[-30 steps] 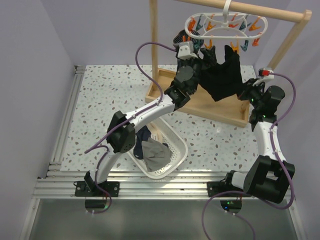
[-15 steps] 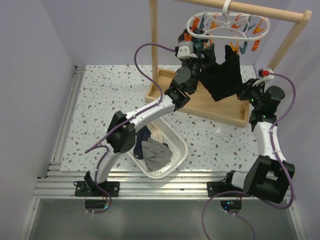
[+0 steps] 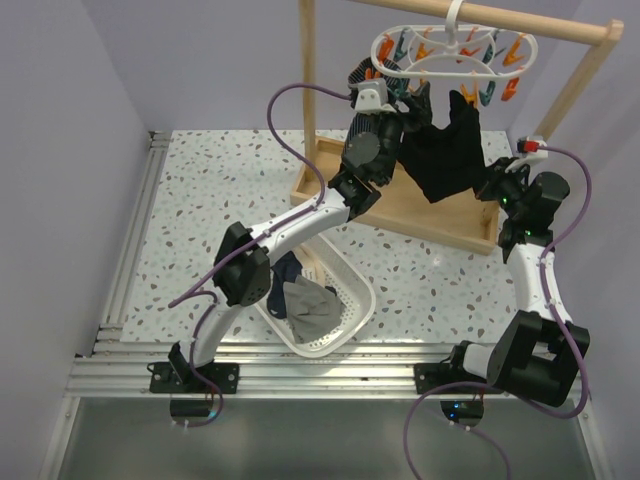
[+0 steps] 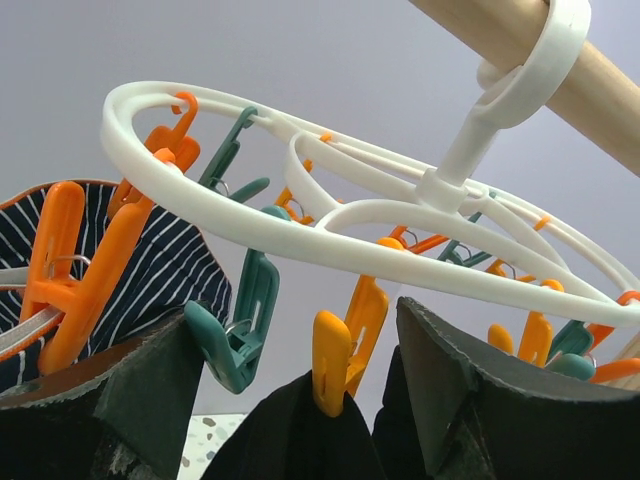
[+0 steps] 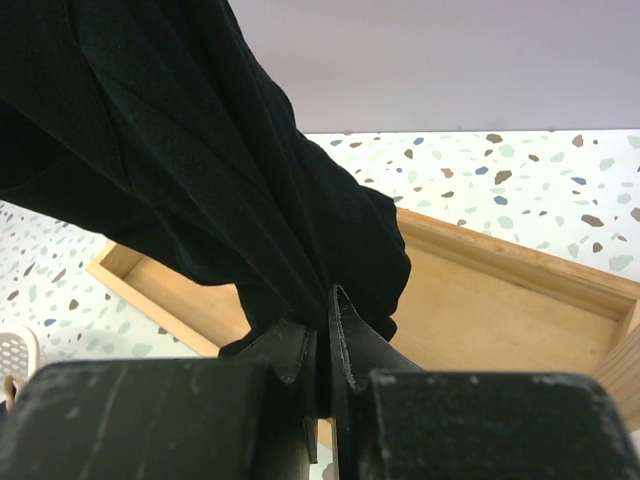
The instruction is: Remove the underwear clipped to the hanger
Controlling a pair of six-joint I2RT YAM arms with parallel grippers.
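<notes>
The white oval hanger [image 3: 455,52] hangs by its hook from the wooden rail, ringed with orange and teal clips. Black underwear [image 3: 445,150] droops from it, pinched at the top by an orange clip [image 4: 335,372]. My left gripper [image 3: 398,98] is raised right under the ring [image 4: 300,232], open, with its fingers [image 4: 440,370] on either side of that orange clip and the black cloth [image 4: 300,435]. A teal clip [image 4: 238,340] sits by the left finger. Navy-and-white striped underwear [image 4: 165,265] hangs at the left. My right gripper [image 5: 325,312] is shut on the lower edge of the black underwear [image 5: 200,150].
The wooden rail frame has a tray base [image 3: 400,210] under the hanger and a slanted top rail [image 3: 560,25]. A white perforated basket [image 3: 345,320] near the left arm's base holds a grey garment [image 3: 310,302] and a dark one.
My left gripper has risen slightly closer to the hanger ring and its jaws have narrowed a little. The hanger has swayed slightly. The right arm has not moved.
</notes>
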